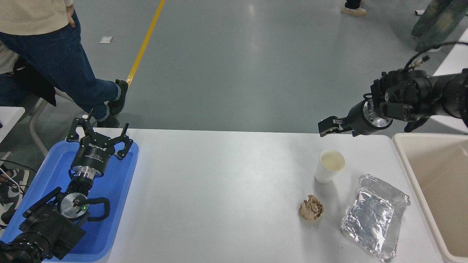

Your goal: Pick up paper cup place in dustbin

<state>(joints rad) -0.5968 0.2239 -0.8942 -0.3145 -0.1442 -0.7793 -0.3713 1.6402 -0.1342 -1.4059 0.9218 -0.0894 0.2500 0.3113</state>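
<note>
1. Plainly, the paper cup (pixel 329 166) stood upright on the white table (pixel 226 190) at the right of centre of the frame, mouth up, with its cream inside showing and nothing visible in it; it touched no other thing.
2. Just below it in the frame lay a crumpled brown paper ball (pixel 311 208), and to the lower right a crinkled foil container (pixel 374 216); both sat near the cup but apart from it.
3. The dustbin (pixel 402 157) filled the right edge of the frame, its thick rim beside the table's right end; its inside looked bare where it showed.
4. The right gripper (pixel 327 126) hung in the air above the table's far edge, up and slightly left of the cup, apart from it; its fingers pointed left and stood spread open, holding nothing.
5. The left gripper (pixel 99 137) was parked at the lower left over a blue tray (pixel 120 204), its fingers spread wide.
6. I judged the cup light, thin-walled and easy to crush or tip; a soft squeeze would suit it.
7. The best hold seemed across the upper wall just under the rim, where the rolled edge stiffens it; the taper there would also keep it from slipping down.
8. A hard pinch lower down would likely buckle the side.
</note>
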